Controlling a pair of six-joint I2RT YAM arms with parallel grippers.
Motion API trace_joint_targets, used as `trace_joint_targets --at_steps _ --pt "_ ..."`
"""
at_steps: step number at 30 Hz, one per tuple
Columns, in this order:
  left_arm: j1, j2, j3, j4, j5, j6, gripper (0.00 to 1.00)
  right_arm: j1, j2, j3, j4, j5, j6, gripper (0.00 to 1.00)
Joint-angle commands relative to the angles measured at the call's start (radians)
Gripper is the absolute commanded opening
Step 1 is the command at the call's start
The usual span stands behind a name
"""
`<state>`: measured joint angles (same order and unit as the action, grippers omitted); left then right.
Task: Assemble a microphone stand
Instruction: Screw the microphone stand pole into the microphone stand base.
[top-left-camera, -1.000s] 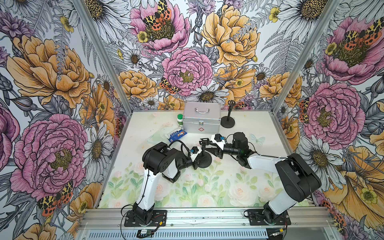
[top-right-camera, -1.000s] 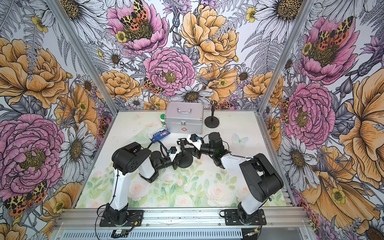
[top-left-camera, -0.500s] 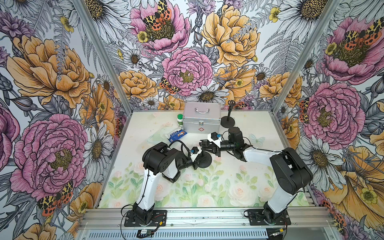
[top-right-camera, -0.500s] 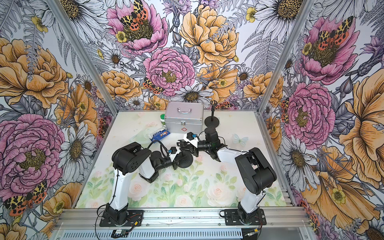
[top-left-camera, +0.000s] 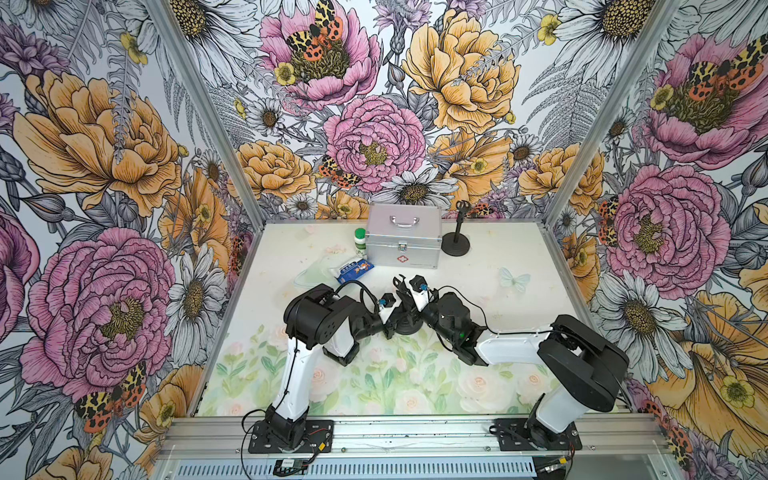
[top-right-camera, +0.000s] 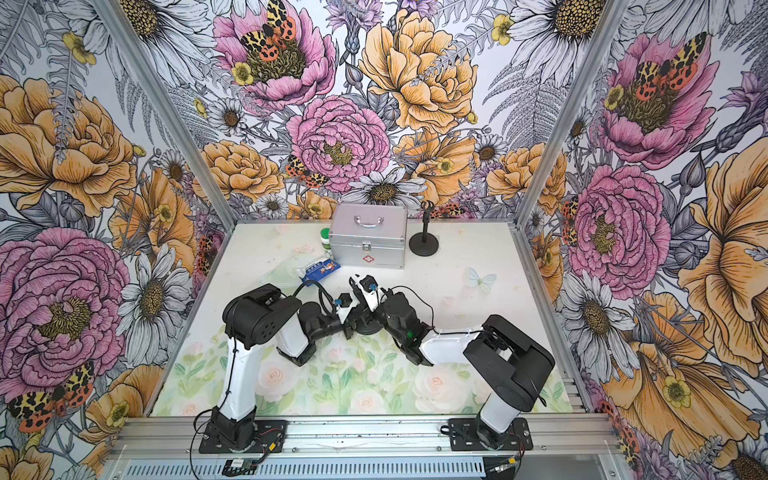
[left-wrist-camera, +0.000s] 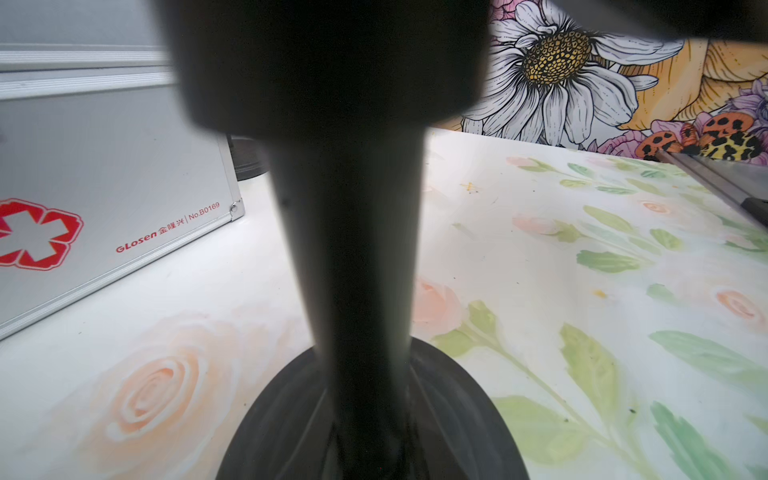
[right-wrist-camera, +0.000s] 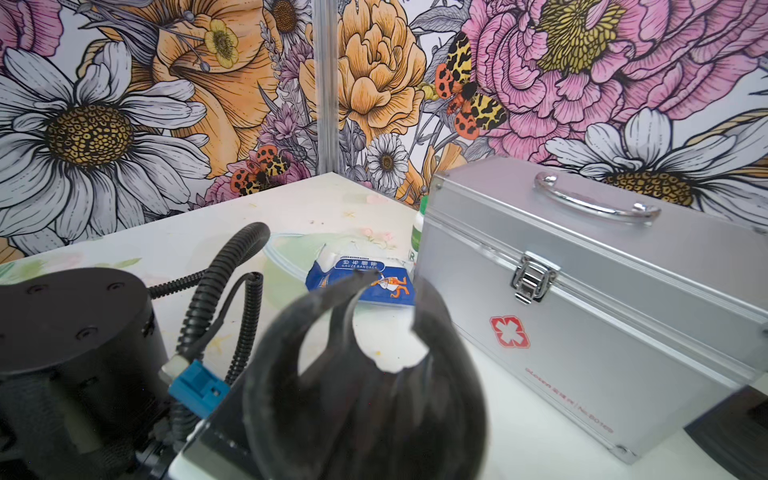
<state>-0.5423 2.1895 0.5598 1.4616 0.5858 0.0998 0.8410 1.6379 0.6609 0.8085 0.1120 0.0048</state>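
Note:
A black round base (top-left-camera: 409, 330) (left-wrist-camera: 282, 415) stands on the table's middle with a black pole (left-wrist-camera: 353, 249) upright in it. In both top views my left gripper (top-left-camera: 394, 322) (top-right-camera: 350, 325) reaches in from the left and is shut on the pole low down; its fingers are hidden in the left wrist view. My right gripper (top-left-camera: 410, 302) comes in from the right above the base. It is shut on the black pronged microphone clip (top-left-camera: 399, 283) (top-right-camera: 353, 284) (right-wrist-camera: 365, 374), which sits at the pole's top with its prongs pointing up and back.
A silver first-aid case (top-left-camera: 404, 237) stands at the back. Beside it are a green-capped bottle (top-left-camera: 360, 241), a blue gauze pack (top-left-camera: 351, 268) and a clear bag (top-left-camera: 316, 272). A second black stand (top-left-camera: 456, 245) stands right of the case.
The right arm's wrist has swung back and then toward the front, over the base, and its jaws have closed on the clip. The left arm has not moved.

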Motion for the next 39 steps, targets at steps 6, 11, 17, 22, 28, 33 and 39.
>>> trace_joint_targets --at_steps 6,11,17,22,28,33,39 --pt "-0.016 0.021 -0.006 -0.049 0.001 -0.003 0.23 -0.142 -0.061 0.047 -0.39 -0.542 -0.313 0.38" --pt "-0.016 0.011 -0.01 -0.049 -0.001 -0.001 0.23 -0.27 -0.054 0.14 -0.731 -0.875 -0.547 0.39" --pt "-0.021 0.009 -0.008 -0.05 0.004 0.004 0.23 -0.372 0.012 0.242 -0.818 -1.015 -0.577 0.39" --pt "-0.024 0.016 -0.003 -0.05 0.012 0.005 0.23 -0.38 0.072 0.324 -0.818 -1.127 -0.565 0.38" --pt "-0.023 0.021 0.0 -0.05 0.015 0.001 0.23 -0.382 0.114 0.369 -0.821 -1.156 -0.56 0.37" --pt "-0.027 0.018 -0.002 -0.05 0.016 0.002 0.22 -0.395 0.119 0.387 -0.821 -1.104 -0.541 0.38" --pt "-0.028 0.025 0.0 -0.05 0.016 0.001 0.22 -0.433 0.123 0.39 -0.821 -1.145 -0.563 0.41"
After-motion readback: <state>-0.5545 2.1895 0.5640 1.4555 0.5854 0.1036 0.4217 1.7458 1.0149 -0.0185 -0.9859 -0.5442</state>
